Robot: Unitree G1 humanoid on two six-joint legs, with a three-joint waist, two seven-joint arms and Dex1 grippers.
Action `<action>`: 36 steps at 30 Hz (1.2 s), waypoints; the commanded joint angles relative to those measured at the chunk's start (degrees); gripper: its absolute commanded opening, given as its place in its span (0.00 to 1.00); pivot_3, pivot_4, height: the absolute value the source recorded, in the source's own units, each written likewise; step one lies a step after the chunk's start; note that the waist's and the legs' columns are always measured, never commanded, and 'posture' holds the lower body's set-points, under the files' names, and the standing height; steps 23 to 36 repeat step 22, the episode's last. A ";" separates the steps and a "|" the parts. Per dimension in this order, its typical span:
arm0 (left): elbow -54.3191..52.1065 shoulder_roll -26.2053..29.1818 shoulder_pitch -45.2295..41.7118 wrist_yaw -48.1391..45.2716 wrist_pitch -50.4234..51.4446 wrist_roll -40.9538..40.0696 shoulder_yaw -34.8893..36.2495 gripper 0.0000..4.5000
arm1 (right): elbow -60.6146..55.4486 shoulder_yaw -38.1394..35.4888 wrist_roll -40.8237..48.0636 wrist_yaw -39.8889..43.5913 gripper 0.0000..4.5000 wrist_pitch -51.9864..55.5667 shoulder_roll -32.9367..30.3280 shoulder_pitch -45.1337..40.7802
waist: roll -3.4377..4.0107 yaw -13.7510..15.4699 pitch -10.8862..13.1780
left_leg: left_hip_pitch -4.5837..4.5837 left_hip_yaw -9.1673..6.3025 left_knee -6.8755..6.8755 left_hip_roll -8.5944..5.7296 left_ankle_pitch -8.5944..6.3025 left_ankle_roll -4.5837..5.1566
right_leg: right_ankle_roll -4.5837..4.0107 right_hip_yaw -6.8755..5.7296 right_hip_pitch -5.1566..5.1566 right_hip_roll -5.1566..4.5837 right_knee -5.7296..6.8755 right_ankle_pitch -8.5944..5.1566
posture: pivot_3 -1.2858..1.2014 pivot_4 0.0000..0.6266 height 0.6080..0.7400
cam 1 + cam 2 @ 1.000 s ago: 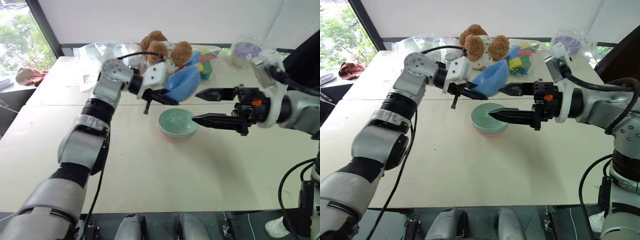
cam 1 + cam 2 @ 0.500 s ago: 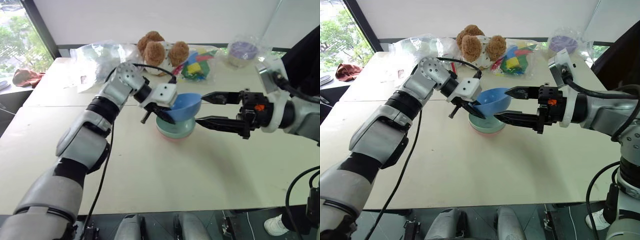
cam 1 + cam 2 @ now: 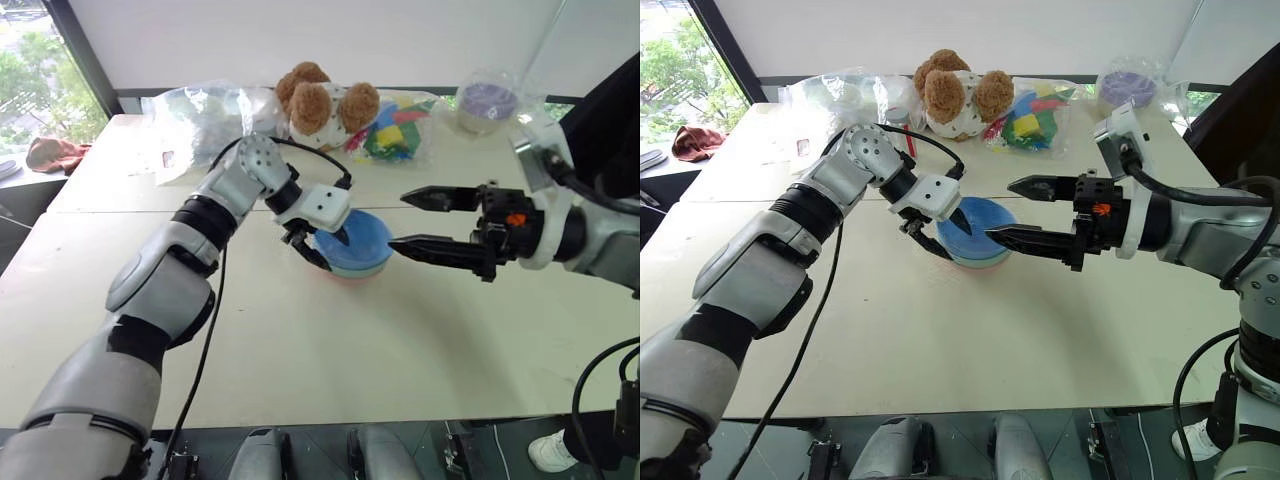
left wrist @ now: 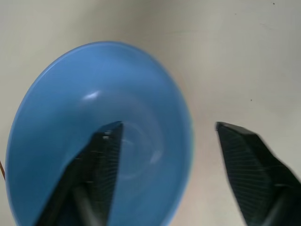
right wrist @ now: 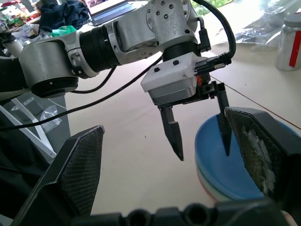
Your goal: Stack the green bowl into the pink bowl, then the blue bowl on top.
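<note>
While blue bowl (image 3: 358, 243) sits nested atop stack, left end effector (image 3: 322, 246) spread, straddling rim at nine o'clock; right end effector (image 3: 420, 220) wide, empty. Light, slick plastic: pinch rim.

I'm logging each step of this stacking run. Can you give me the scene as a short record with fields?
stack: blue bowl on top, green rim under it, pink bowl at the bottom, on the table
left gripper: open, one finger inside the blue bowl, one outside its rim
right gripper: open, beside the stack, holding nothing
background: plush toys, plastic bags
task state: stack looks complete
</note>
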 commanded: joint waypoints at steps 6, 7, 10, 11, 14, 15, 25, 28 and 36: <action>-7.51 9.54 -3.44 -0.19 12.91 -12.54 10.82 0.98 | -0.55 -0.31 -1.26 1.96 1.00 -2.70 -2.69 1.09 | -0.01 -0.18 0.00 | 0.00 -0.01 0.00 0.04 0.00 0.00 | 0.00 0.00 -0.01 -0.02 0.01 0.00 | 0.52 0.24 1.00; -9.49 11.37 -2.64 -0.19 14.62 -13.57 11.90 0.98 | -0.52 -0.20 -1.81 2.44 1.00 -3.00 -3.11 1.56 | 0.00 -0.20 0.00 | 0.00 -0.01 0.00 0.03 0.00 0.00 | 0.00 0.00 -0.01 0.00 0.01 0.00 | 0.52 0.24 1.00; -17.50 17.21 2.36 -0.19 22.08 -16.08 16.28 0.98 | 0.16 0.95 -4.65 4.20 1.00 -4.43 -4.58 3.51 | 0.03 -0.25 -0.01 | 0.01 -0.02 -0.02 0.06 0.00 0.00 | 0.01 0.00 -0.01 -0.02 0.02 -0.01 | 0.52 0.24 1.00; -20.85 18.85 4.82 -0.19 24.30 -16.30 17.92 0.98 | 0.32 1.37 -5.83 4.90 1.00 -5.05 -5.23 4.42 | 0.06 -0.27 -0.03 | 0.02 -0.02 -0.02 0.06 0.00 0.00 | 0.01 0.01 -0.01 -0.02 0.01 -0.01 | 0.52 0.24 1.00; -36.97 25.10 17.78 3.41 34.13 -19.73 23.45 0.98 | 1.09 2.55 -10.34 7.30 1.00 -7.56 -7.72 7.95 | 0.07 -0.35 -0.04 | 0.07 0.00 -0.02 0.06 0.00 -0.01 | 0.01 0.04 0.02 -0.06 0.05 -0.01 | 0.52 0.24 1.00; -41.03 26.13 20.94 5.05 37.12 -20.86 25.03 0.98 | 1.32 2.74 -11.24 7.90 1.00 -8.20 -8.20 8.68 | 0.05 -0.30 -0.03 | 0.08 0.00 -0.01 0.06 0.00 -0.01 | 0.01 0.06 0.02 -0.08 0.08 -0.01 | 0.52 0.24 1.00; -61.40 31.64 44.75 17.91 51.95 -26.57 37.69 0.98 | 3.33 6.77 -19.72 11.77 1.00 -13.52 -11.41 12.06 | 0.01 -0.10 -0.01 | 0.10 -0.03 0.08 0.05 0.04 -0.06 | 0.01 0.07 0.09 -0.15 0.10 -0.01 | 0.52 0.24 1.00; -61.40 31.64 44.75 17.91 51.95 -26.57 37.69 0.98 | 3.33 6.77 -19.72 11.77 1.00 -13.52 -11.41 12.06 | 0.01 -0.10 -0.01 | 0.10 -0.03 0.08 0.05 0.04 -0.06 | 0.01 0.07 0.09 -0.15 0.10 -0.01 | 0.52 0.24 1.00; -61.40 31.64 44.75 17.91 51.95 -26.57 37.69 0.98 | 3.33 6.77 -19.72 11.77 1.00 -13.52 -11.41 12.06 | 0.01 -0.10 -0.01 | 0.10 -0.03 0.08 0.05 0.04 -0.06 | 0.01 0.07 0.09 -0.15 0.10 -0.01 | 0.52 0.24 1.00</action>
